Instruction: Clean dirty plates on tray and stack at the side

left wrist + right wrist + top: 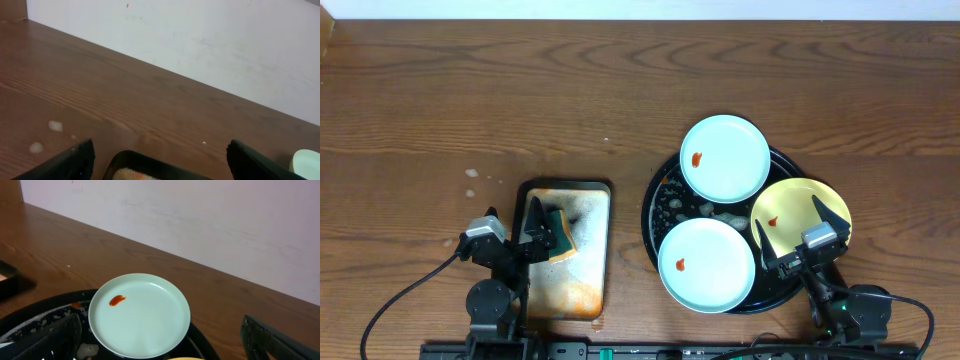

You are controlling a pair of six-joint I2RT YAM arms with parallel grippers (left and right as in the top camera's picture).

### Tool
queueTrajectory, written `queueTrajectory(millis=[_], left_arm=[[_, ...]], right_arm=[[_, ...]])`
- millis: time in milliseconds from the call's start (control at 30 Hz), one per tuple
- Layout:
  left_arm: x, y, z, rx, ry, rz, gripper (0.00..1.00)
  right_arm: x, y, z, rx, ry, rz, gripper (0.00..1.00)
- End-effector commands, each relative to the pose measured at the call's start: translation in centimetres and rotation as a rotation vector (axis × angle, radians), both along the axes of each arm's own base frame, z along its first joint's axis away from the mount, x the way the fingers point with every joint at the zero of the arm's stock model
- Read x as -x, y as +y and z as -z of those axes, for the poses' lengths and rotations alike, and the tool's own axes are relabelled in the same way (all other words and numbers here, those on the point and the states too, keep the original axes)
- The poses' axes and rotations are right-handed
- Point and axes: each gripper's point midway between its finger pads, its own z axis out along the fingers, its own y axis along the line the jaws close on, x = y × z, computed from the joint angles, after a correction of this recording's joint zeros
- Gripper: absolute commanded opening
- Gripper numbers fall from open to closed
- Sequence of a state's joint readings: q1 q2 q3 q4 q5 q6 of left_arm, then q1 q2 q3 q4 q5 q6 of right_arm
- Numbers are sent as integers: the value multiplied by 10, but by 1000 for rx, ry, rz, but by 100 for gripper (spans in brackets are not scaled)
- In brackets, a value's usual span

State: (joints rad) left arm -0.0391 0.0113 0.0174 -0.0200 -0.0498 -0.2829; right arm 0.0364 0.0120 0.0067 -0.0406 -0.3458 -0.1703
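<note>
The round black tray (651, 215) holds three plates. One mint-blue plate (725, 158) sits at its far side and one (707, 264) at its near side. The pale yellow plate (798, 215) lies on the right rim. Each has a red sauce spot. My right gripper (790, 228) is open and empty over the yellow plate. The right wrist view shows the far mint plate (140, 315) on the tray (45, 311) ahead of the open fingers (165, 347). My left gripper (512, 222) is open and empty at the rectangular tray's far left corner, as the left wrist view (160, 162) also shows.
A stained rectangular metal tray (582, 280) lies left of the black tray, with a green-and-yellow sponge (558, 236) on it. Its dark corner shows in the left wrist view (145, 161). White flecks (472, 174) dot the wood at the left. A white wall backs the table.
</note>
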Motion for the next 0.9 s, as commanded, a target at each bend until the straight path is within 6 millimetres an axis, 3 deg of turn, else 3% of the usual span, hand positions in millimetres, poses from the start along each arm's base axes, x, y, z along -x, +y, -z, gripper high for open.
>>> queueTrajectory(millis=[0, 867], left_arm=[[1, 3, 18, -20, 61, -10, 85], [1, 3, 18, -20, 61, -10, 85]], right_arm=[[0, -1, 2, 6, 4, 5, 99], [0, -1, 2, 6, 4, 5, 99]])
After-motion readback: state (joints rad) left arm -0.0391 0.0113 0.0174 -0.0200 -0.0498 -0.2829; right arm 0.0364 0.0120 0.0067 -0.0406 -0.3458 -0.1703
